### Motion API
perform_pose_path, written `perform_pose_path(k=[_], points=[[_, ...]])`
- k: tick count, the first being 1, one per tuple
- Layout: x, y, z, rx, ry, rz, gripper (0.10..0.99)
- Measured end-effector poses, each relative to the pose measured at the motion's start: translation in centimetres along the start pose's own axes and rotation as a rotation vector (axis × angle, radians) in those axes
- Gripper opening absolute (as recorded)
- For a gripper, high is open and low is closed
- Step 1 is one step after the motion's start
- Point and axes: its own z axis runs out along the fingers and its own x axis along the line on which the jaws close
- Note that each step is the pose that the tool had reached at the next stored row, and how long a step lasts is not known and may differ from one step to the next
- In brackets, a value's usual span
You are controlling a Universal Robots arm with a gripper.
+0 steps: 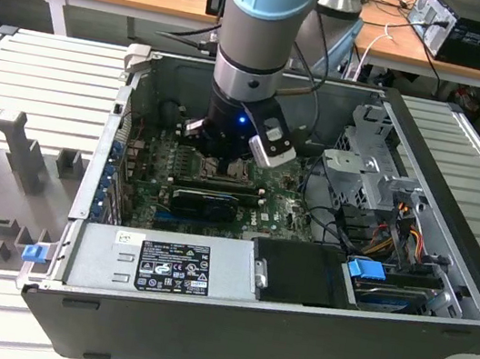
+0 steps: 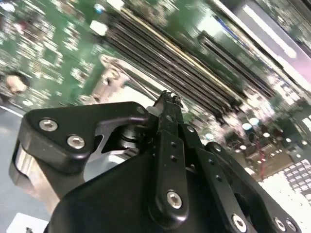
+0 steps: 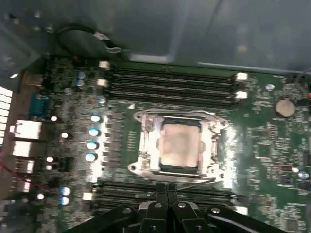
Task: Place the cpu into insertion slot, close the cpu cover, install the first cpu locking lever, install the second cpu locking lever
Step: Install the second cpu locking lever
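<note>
In the first wrist view the cpu [image 3: 179, 145], a dull silver square, lies in the insertion slot [image 3: 135, 167] on the green motherboard. The cpu cover [image 3: 145, 144], a shiny metal frame, lies flat around it. A thin metal locking lever [image 3: 194, 180] runs along the slot's edge closest to my gripper [image 3: 165, 188]. Its black fingers are pressed together right beside that lever, with nothing visible between them. In the second wrist view the gripper [image 2: 168, 98] hovers just over the slot's metal frame [image 2: 114, 77]. In the exterior view the gripper [image 1: 221, 165] is low inside the computer case.
Long black memory slots [image 3: 170, 87] flank the socket on both sides. The open case [image 1: 223, 333] holds a power supply box [image 1: 166, 264], a drive cage [image 1: 367, 164] and loose cables [image 1: 389, 227]. A grey fixture [image 1: 19, 152] stands on the table at the exterior view's left.
</note>
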Motion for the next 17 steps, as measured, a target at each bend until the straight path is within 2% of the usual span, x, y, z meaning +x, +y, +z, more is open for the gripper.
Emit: perform_pose_path(k=[2,5,7,8,11,12,14,17], points=[[0.51,-0.12,0.96,-0.001,0.0003,-0.001,0.106],[0.82,-0.22,1.68,-0.002,0.0008,-0.004,0.106],[1.21,-0.25,1.78,-0.019,-0.0005,-0.005,0.106],[1.41,-0.34,1.79,-0.032,-0.0016,-0.005,0.106],[1.76,-0.73,1.90,-0.064,-0.0042,-0.007,0.106],[1.79,-0.87,1.95,-0.069,-0.0046,-0.007,0.106],[1.93,-1.25,2.07,-0.089,-0.0062,-0.008,0.106],[2.10,-1.44,2.20,-0.112,-0.0082,-0.009,0.106]])
